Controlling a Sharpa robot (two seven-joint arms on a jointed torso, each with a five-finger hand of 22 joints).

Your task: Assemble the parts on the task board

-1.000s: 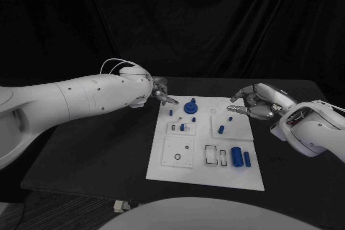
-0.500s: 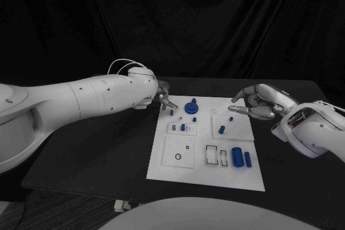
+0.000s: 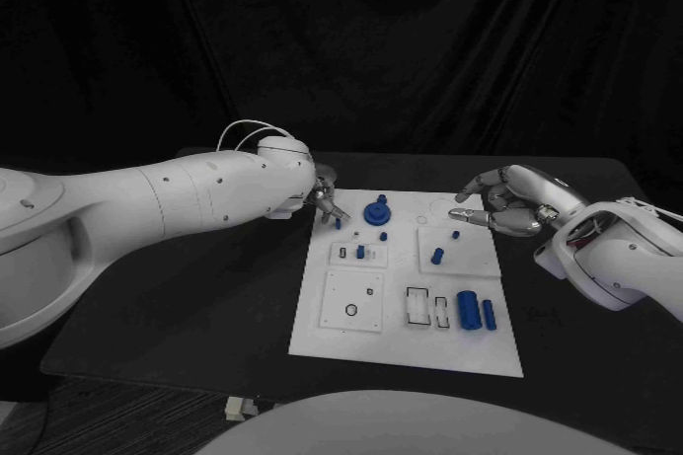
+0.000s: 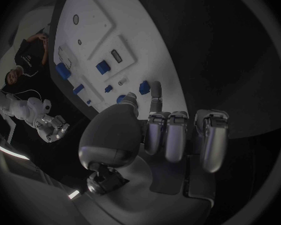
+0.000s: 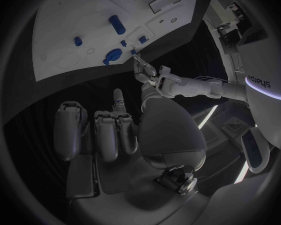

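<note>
One white task board [image 3: 406, 337] lies in the middle of the black table [image 3: 186, 297], its long axis running from the near edge toward the far edge. On it I count roughly eight blue parts. A round knob-like part [image 3: 377, 213] stands near the board's far edge, with a small peg [image 3: 338, 222] toward the far left corner. Two small pieces [image 3: 361, 251] sit left of centre, and two more [image 3: 438, 257] right of centre. Near the board's near right corner lie two cylinders side by side — a thick one [image 3: 467, 308] and a thin one [image 3: 489, 314] — both with their long axes pointing near-to-far.

The left hand [image 3: 325, 196] is at the board's far left corner, fingertips just beside the peg; whether it holds the peg I cannot tell. The right hand [image 3: 505, 206] hovers over the board's far right corner, fingers curled but apart, holding nothing.

In the right wrist view the word "Sharpa" seems printed on the large white body at the right, though too blurred to be sure.
</note>
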